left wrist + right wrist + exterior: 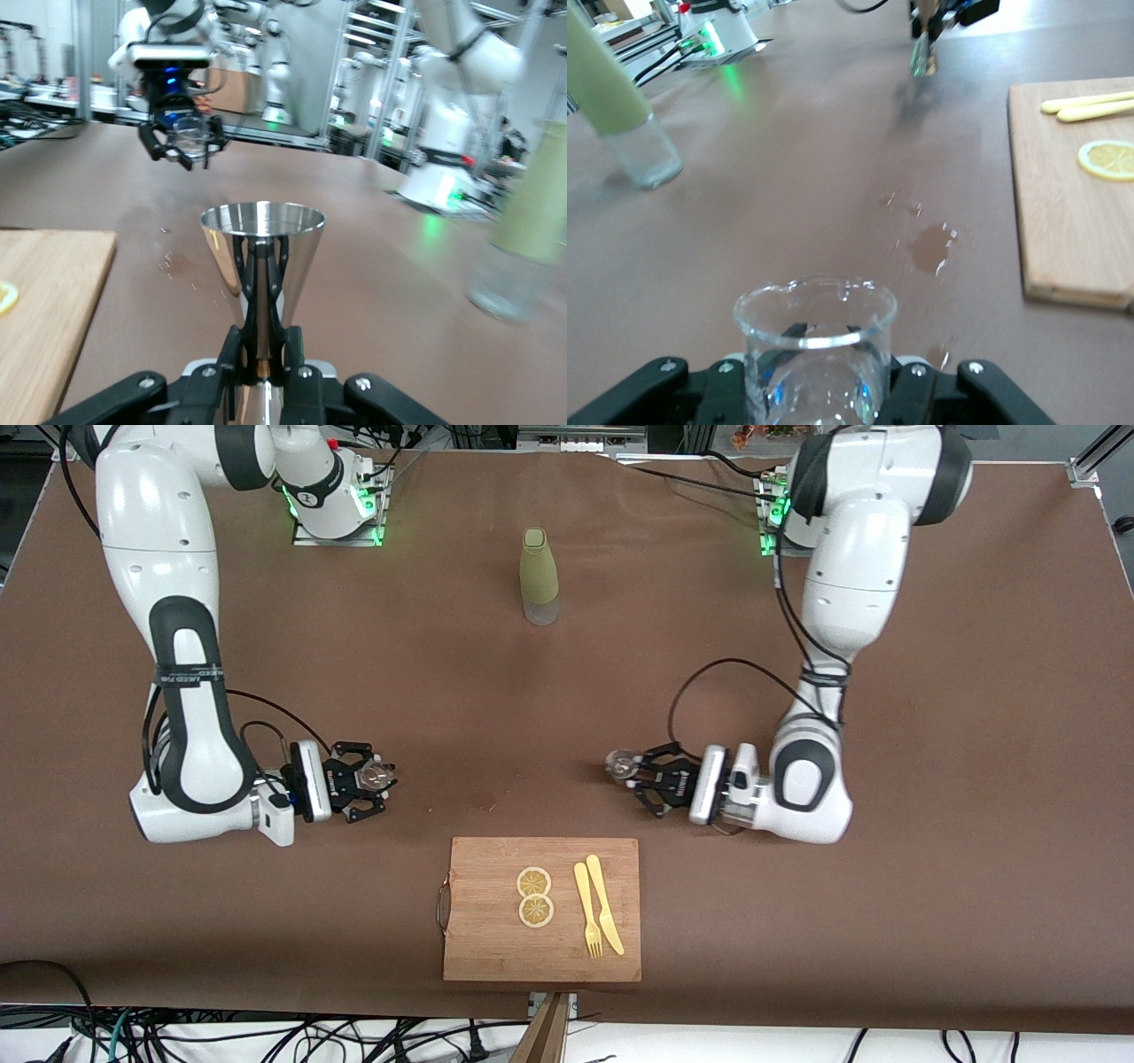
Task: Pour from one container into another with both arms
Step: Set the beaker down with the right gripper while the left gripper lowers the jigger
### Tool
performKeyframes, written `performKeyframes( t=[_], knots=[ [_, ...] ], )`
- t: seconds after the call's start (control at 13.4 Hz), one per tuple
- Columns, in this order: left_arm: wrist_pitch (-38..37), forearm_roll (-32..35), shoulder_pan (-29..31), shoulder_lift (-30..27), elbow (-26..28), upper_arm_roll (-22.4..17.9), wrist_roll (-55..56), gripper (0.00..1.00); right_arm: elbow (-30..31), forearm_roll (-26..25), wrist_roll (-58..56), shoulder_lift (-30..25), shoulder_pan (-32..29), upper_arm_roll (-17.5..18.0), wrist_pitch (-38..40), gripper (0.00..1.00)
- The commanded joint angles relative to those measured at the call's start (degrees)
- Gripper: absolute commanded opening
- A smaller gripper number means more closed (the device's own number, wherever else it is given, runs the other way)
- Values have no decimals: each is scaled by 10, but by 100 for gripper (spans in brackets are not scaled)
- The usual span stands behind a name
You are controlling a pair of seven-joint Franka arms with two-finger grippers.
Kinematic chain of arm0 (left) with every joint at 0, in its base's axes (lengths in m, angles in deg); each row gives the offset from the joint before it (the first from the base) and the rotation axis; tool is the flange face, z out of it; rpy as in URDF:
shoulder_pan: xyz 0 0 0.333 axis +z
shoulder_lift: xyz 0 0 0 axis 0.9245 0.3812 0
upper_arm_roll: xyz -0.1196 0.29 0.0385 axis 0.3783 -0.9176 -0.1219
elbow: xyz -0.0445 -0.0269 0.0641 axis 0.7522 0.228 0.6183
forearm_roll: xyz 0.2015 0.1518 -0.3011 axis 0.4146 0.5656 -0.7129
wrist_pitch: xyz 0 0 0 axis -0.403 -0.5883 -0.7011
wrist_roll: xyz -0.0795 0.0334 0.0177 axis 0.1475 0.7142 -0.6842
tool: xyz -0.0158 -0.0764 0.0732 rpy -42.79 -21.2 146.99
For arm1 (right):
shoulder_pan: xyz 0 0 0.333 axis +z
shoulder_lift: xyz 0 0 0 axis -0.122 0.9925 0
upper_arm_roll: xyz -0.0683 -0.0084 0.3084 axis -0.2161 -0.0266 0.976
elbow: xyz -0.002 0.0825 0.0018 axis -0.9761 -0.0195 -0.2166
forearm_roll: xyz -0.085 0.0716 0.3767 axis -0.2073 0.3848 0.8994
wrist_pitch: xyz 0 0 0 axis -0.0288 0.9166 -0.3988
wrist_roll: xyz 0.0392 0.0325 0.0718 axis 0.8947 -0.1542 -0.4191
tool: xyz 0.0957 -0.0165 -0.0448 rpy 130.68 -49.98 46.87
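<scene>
My left gripper is shut on the narrow waist of a shiny metal jigger, low over the table on the left arm's side. In the left wrist view the jigger stands upright with its open cone on top, clamped between the black fingers. My right gripper is shut on a small clear glass beaker, low over the table on the right arm's side. In the right wrist view the beaker is upright, rim up. The two containers are a short way apart, and both grippers point toward the table's middle.
A green bottle with a clear base stands mid-table near the bases. A wooden cutting board lies near the front edge with two lemon slices, a yellow fork and a knife. Wet spots mark the brown cloth beside the board.
</scene>
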Motion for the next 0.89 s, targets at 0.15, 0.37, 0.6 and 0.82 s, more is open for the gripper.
performKeyframes(
  t=[0.15,0.37,0.6,0.82],
  knots=[
    [-135,125,107,-17,14,-41,-119,0,17,15,-89,23,-37,-15,26,29],
    [-146,163,166,-9,7,-65,-189,0,25,25,-91,25,-70,-17,19,29],
    [-143,158,231,28,-10,-63,-228,0,25,61,-112,39,-73,-43,18,29],
    [-146,155,278,52,-63,-59,-224,0,25,82,-125,55,-73,-52,12,29]
  ],
)
